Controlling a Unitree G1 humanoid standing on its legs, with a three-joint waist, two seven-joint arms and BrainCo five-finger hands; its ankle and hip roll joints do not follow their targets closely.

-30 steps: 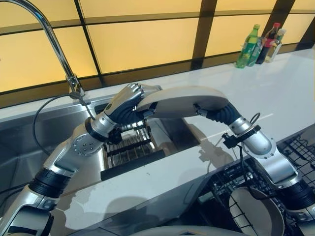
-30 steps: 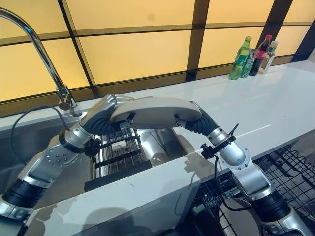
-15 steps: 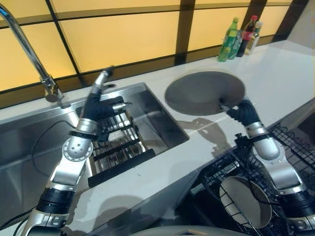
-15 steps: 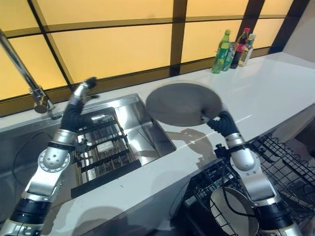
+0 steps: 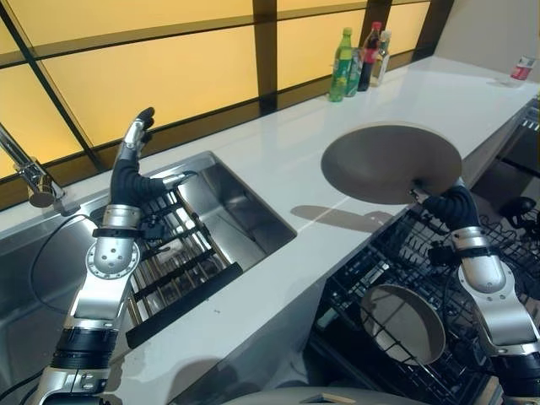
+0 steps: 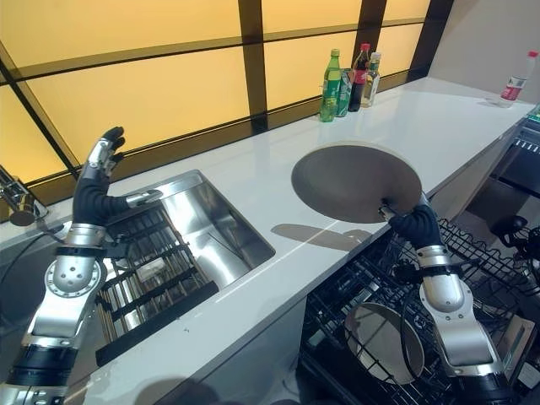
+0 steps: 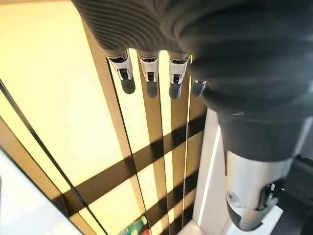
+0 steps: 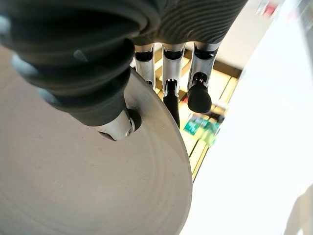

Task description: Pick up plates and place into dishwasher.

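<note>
Right hand (image 5: 445, 205) pinches the plate (image 5: 390, 162) rim; lower it edge-first into the dishwasher rack (image 5: 384, 261) below; left hand (image 5: 131, 164) stays open

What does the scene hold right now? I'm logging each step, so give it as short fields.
held plate: grey plate, pinched at its rim by the right hand, over the counter edge
right hand: thumb on the plate's face, fingers behind the rim
left hand: left hand raised above the sink, fingers straight, holding nothing
dishwasher rack: rack pulled out, one plate already in it
counter: bottles at the back
</note>
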